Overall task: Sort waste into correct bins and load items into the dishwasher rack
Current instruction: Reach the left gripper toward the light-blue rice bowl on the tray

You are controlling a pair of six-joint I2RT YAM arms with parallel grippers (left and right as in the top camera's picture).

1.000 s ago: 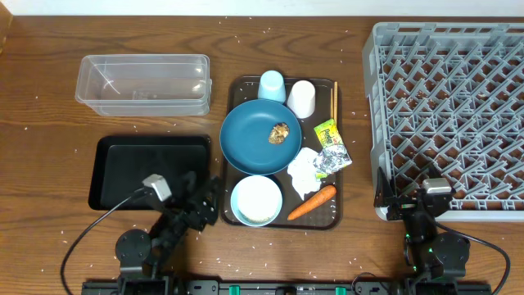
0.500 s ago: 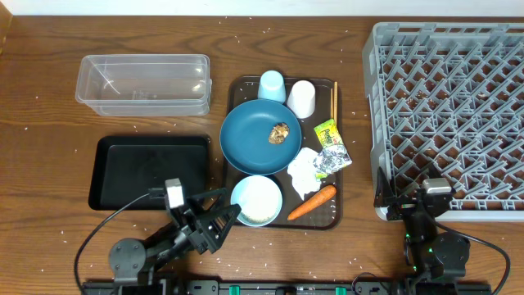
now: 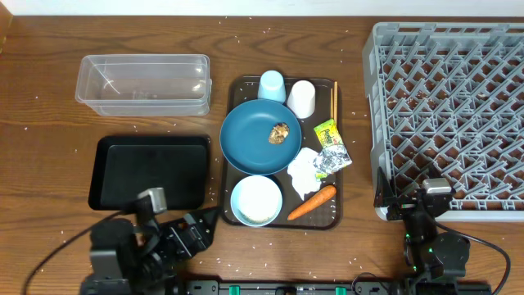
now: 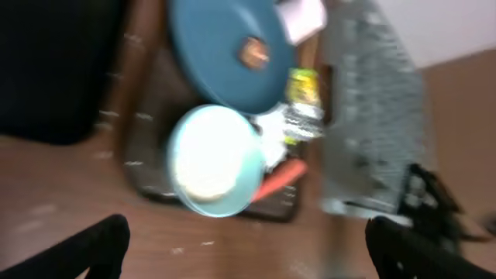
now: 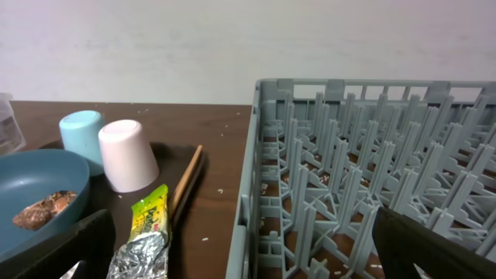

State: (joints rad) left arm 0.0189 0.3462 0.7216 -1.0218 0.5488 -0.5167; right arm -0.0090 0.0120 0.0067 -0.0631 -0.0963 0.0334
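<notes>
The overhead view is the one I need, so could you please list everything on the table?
tub: one, clear, far left
bin tray: one, black, in front of the tub
serving tray: one, brown, centre
plate: one, dark blue, on the serving tray
food lump: one, brown, on the plate
bowl: one, pale blue, near end of the serving tray
cups: pale blue and white, far end
chopsticks: wooden, right edge
wrappers: yellow-green and silver
tissue: one, white
carrot: one, orange
rack: one, grey, right
left fingers: open, empty
right fingers: open, empty
</notes>
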